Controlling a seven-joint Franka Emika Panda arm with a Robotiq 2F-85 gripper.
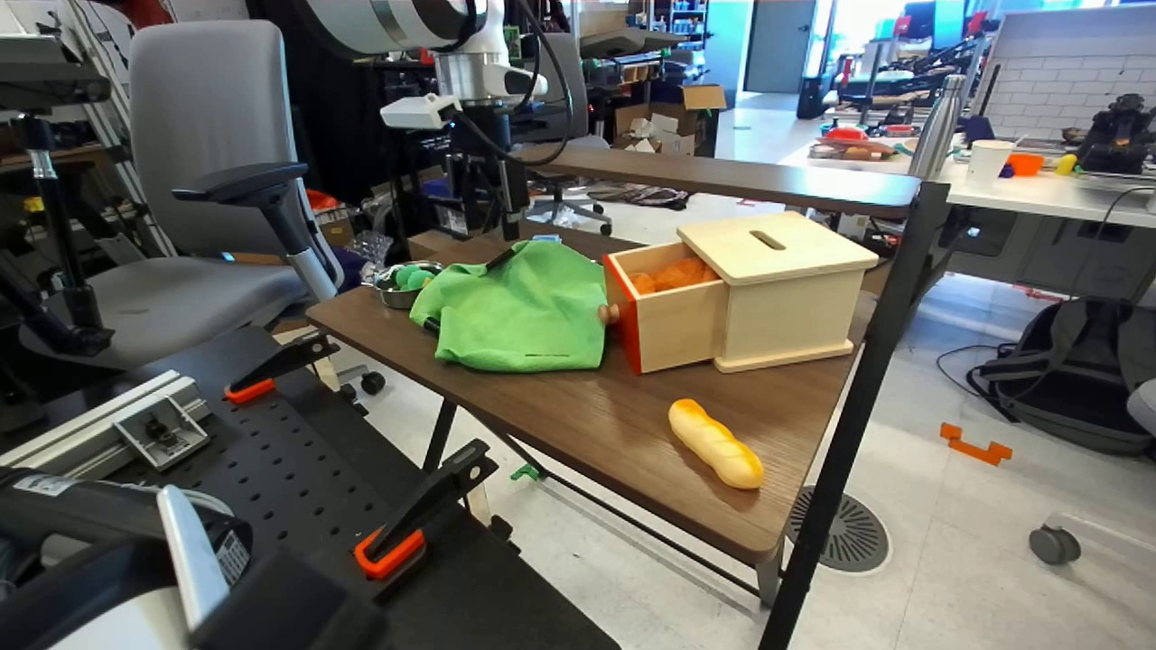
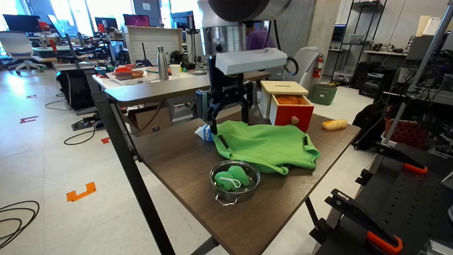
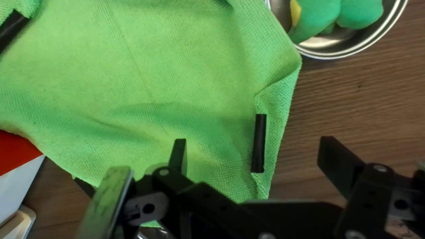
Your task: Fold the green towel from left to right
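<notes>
Figuring I'd pinch the green towel (image 3: 186, 79) low by that black strip (image 3: 259, 142) | my gripper (image 2: 229, 124) spread wide | lift slow, no yanking

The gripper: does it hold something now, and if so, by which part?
Nothing is held: the gripper is open, and the green towel is not pinched.

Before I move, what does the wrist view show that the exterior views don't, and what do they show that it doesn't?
Only the wrist view: a yellow patch on the green objects, and a dark strip poking out from under the green towel near the red drawer front.

Only the exterior views: the baguette-shaped loaf, the drawer's wooden knob and its orange contents.

Shared: the green towel, the metal pot holding those green objects, part of the red drawer front, and the hand.
</notes>
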